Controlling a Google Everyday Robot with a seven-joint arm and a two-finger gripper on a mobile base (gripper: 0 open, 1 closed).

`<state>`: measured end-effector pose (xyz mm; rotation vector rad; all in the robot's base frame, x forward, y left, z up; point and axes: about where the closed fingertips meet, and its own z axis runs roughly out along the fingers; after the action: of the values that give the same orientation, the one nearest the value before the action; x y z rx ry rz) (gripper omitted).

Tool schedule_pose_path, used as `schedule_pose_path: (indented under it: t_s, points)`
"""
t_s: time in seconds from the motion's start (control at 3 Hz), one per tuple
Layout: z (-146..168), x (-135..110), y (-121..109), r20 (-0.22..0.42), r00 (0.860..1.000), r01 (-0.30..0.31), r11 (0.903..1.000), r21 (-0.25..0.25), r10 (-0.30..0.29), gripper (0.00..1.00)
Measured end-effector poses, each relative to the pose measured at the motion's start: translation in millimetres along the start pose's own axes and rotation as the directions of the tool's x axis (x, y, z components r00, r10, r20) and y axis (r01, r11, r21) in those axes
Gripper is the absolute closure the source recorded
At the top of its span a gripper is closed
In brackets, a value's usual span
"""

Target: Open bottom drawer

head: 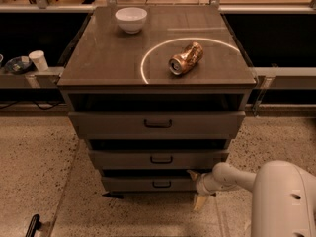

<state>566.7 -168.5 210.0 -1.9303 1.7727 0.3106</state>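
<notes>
Item: bottom drawer, at 6 o'clock in the cabinet, apparently shut, bar handle ungrasped; gripper at the handle's 3 o'clock, jaws apart and empty; grasp and pull judged outstanding.

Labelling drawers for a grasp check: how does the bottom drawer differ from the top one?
The top drawer shows the widest, tallest front; the bottom drawer shows the narrowest. The end effector sits by the bottom drawer's right end, well away from the top drawer. Both fronts are flat and grey-brown.
</notes>
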Motion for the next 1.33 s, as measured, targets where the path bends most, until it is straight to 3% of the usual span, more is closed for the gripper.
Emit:
schedule_pose_path:
  t_s: [0.33,0.67,1.33]
  points:
    - [4.5,10.2,-8.8,-0.002,1.0,-0.02,0.9997,0.015,0.02,0.01]
    - [11.7,16.9,-12.5,-0.012,0.999,-0.033,0.9994,0.007,0.033,0.2]
    - [24.4,25.4,0.1,-0.025,0.999,-0.048,0.9979,-0.043,0.047,0.24]
